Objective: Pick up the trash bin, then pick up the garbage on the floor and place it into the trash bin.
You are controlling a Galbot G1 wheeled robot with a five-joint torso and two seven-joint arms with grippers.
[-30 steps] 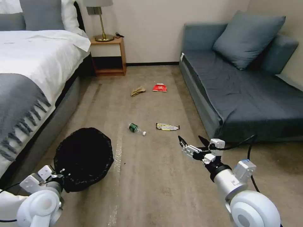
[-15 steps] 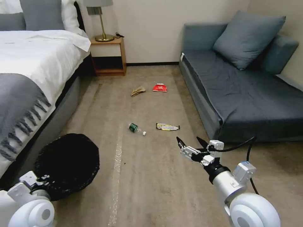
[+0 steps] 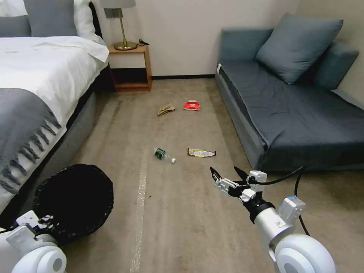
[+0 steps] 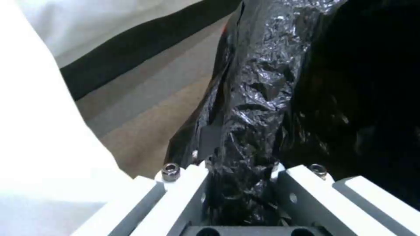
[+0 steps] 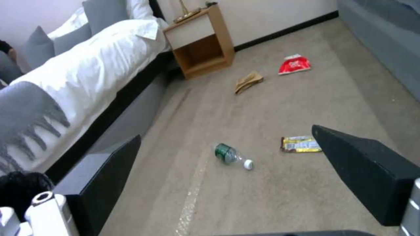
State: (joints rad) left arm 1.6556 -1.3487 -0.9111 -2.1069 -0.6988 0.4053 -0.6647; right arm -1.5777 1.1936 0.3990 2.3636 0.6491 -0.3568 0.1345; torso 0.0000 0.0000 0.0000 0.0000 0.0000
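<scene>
The black-lined trash bin [image 3: 74, 199] hangs low at my left, beside the bed. My left gripper [image 3: 44, 221] is shut on its rim; in the left wrist view the white fingers [image 4: 181, 183] pinch the crinkly bag [image 4: 254, 98]. My right gripper [image 3: 224, 172] hovers open above the carpet, just short of the garbage. Nearest it lie a green bottle [image 3: 163, 154] [image 5: 227, 153] and a yellow wrapper [image 3: 201, 152] [image 5: 301, 144]. Farther off are a red packet [image 3: 192, 105] [image 5: 294, 64] and a brown paper bag [image 3: 166, 109] [image 5: 248, 81].
A bed [image 3: 34, 83] with a grey throw runs along the left. A wooden nightstand [image 3: 131, 68] with a lamp stands at the back wall. A grey-blue sofa [image 3: 295, 110] lines the right. The carpet lane between them holds the litter.
The left gripper has carried the trash bin leftward and closer to me. The right gripper has edged slightly left, still open.
</scene>
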